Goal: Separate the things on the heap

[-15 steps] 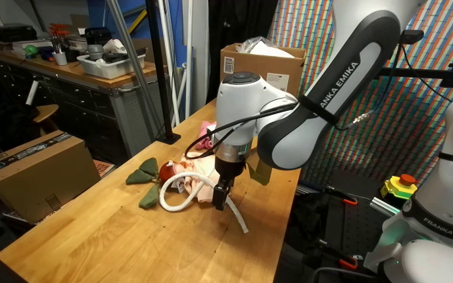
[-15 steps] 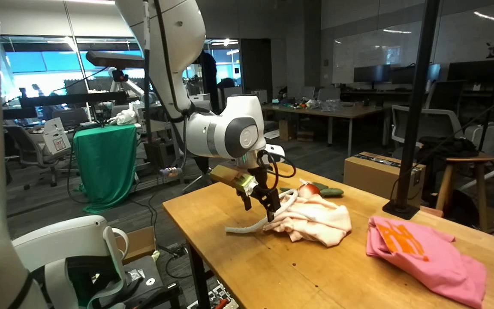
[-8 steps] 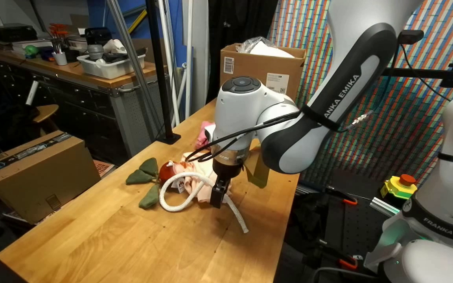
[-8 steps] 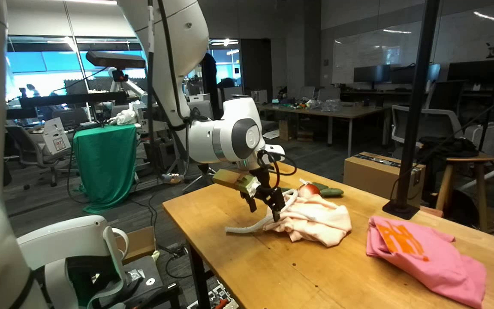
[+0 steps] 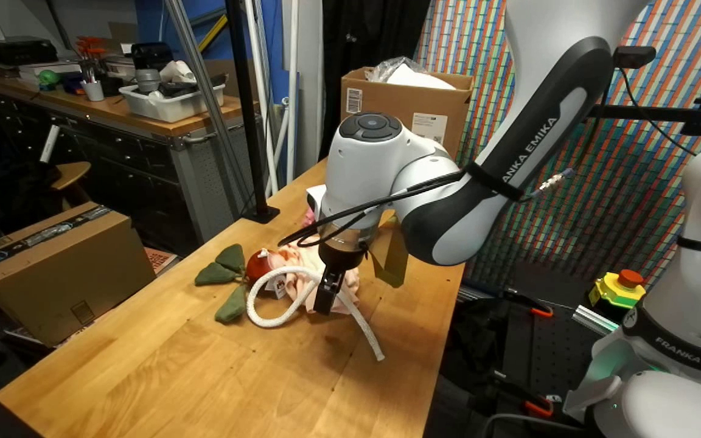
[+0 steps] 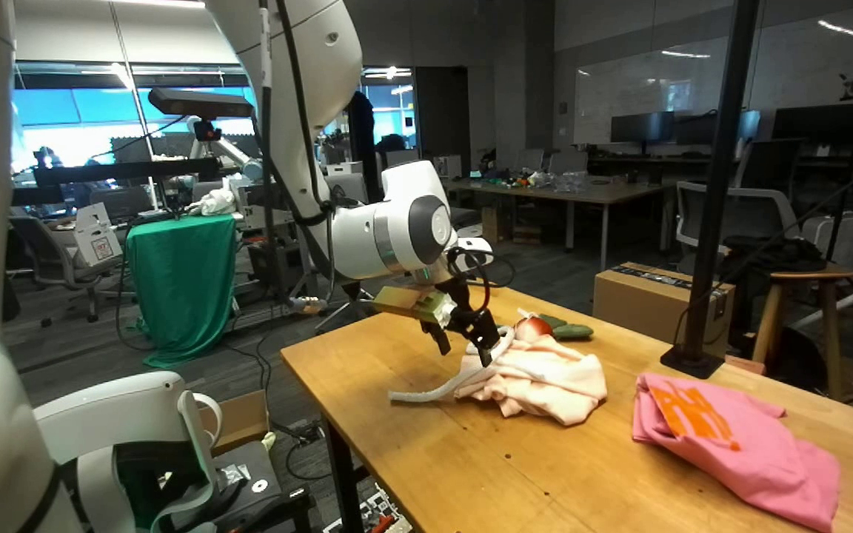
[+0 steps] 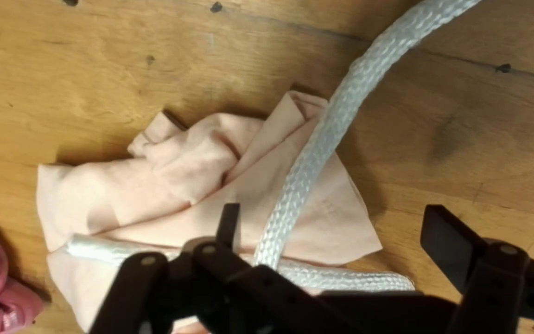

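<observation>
Above white rope (image 7: pixel 332 125), gripper (image 6: pixel 465 355) shifted nearer red object (image 5: pixel 257 266), jaws parted

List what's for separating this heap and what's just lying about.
For the job:
peach cloth
white rope
red object
green leaf-shaped pieces
pink cloth, lying apart

Just lying about:
taped cardboard box
open cardboard box
white bin
wooden stool

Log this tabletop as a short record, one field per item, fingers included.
Beige cloth: crumpled on the wooden tabletop
White rope: lying across the beige cloth, one end on the tabletop
Red object: beside the beige cloth; contact unclear
Green pieces: beside the red object
Pink cloth: apart from the beige cloth
Fingers: open over the white rope and beige cloth, nothing held
</observation>
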Controlling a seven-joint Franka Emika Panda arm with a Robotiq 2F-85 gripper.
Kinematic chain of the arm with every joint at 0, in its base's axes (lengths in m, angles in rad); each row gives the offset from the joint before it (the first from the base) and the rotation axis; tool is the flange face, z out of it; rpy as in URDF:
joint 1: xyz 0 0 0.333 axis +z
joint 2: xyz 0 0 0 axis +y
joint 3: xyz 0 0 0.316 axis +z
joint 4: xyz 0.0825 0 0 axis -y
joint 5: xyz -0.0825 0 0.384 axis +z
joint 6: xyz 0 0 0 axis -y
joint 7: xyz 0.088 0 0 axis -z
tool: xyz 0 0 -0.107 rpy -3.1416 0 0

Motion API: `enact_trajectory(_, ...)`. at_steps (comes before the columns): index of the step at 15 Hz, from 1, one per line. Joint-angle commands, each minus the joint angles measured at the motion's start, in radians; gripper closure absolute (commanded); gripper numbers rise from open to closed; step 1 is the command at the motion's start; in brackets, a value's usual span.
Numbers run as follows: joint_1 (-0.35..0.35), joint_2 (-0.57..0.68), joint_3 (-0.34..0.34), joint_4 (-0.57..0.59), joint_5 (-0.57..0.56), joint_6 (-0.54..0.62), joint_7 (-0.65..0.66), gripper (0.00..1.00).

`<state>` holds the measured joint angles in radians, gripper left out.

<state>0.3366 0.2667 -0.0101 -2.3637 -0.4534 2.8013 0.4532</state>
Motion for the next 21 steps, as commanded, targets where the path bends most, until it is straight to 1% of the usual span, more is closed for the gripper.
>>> enact_trajectory(1,0.019,0.024,-0.029,0.028,-0.062,0.033,0.039,0.00)
enact_trajectory(8,0.019,0.057,-0.068,0.058,-0.150,0.052,0.075,0.00)
enact_trajectory(16,0.022,0.078,-0.090,0.079,-0.178,0.057,0.090,0.00)
enact_trajectory(17,0.023,0.077,-0.091,0.079,-0.181,0.056,0.092,0.17)
enact_trajectory(18,0.023,0.078,-0.092,0.079,-0.186,0.057,0.094,0.27)
enact_trajectory(20,0.022,0.076,-0.092,0.079,-0.189,0.057,0.097,0.42)
enact_trajectory(21,0.022,0.076,-0.092,0.080,-0.191,0.056,0.098,0.51)
